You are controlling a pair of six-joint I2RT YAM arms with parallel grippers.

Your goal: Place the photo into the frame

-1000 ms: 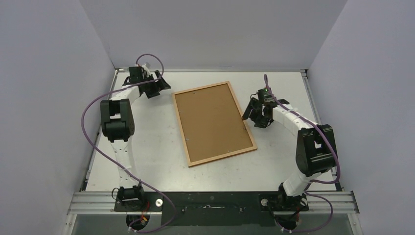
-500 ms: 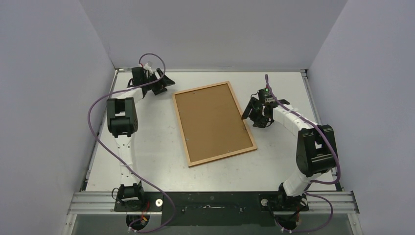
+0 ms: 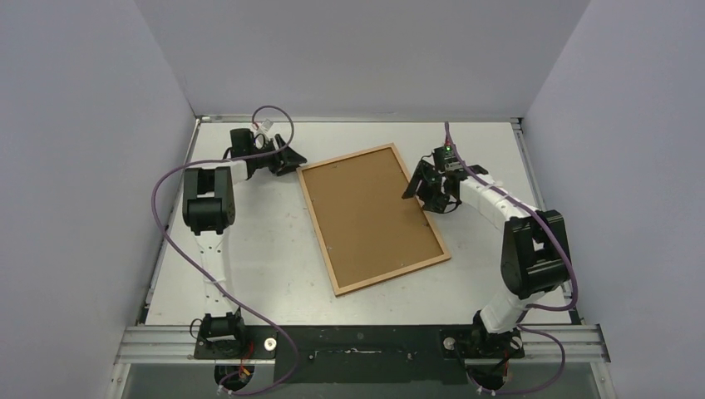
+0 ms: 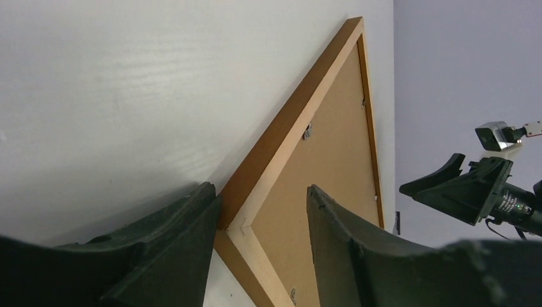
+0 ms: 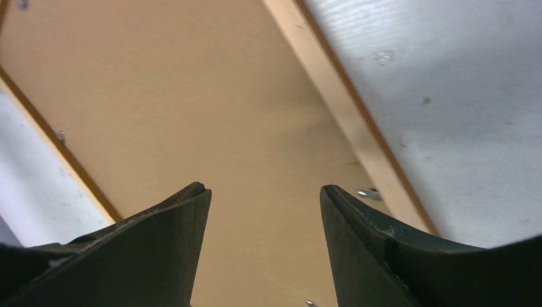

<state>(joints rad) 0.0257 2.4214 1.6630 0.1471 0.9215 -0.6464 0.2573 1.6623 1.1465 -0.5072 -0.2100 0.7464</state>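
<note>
Top external shows the frame [image 3: 319, 231] lying flat on the white tabletop [image 3: 249, 266], back side up and turned askew, with its far-left corner toward the left arm. It is a thin rectangle of smooth orange-brown wood. A matte brown fibreboard backing panel [image 3: 374, 218] fills the opening inside the rim.

The left arm reaches along the left side of the tabletop. Its elbow is raised and its forearm is turned inward, which puts the left tool [image 3: 291, 158] low at that far-left corner. In the left wrist view the black, wedge-shaped fingers [image 4: 185, 236] are spread, with the mitred corner of the frame [image 4: 291, 128] between them. One finger lies against the outer edge of the wood and the other sits over the panel. I cannot tell whether either presses on it. A small metal tab [image 4: 308, 131] sits on the inner edge of the rim.

The right arm bends at the elbow near the right side. Its white forearm angles back and inward, carrying the right tool [image 3: 418, 189] to the frame's right long edge near its middle. The right wrist view looks down between dull black fingers [image 5: 160, 256] that stand apart with nothing between them. Below them is the even, slightly fibrous panel [image 5: 192, 96], then the paler strip of rim [image 5: 335, 96] with a tiny metal clip [image 5: 365, 192]. Beyond that is the speckled white tabletop [image 5: 460, 96].
</note>
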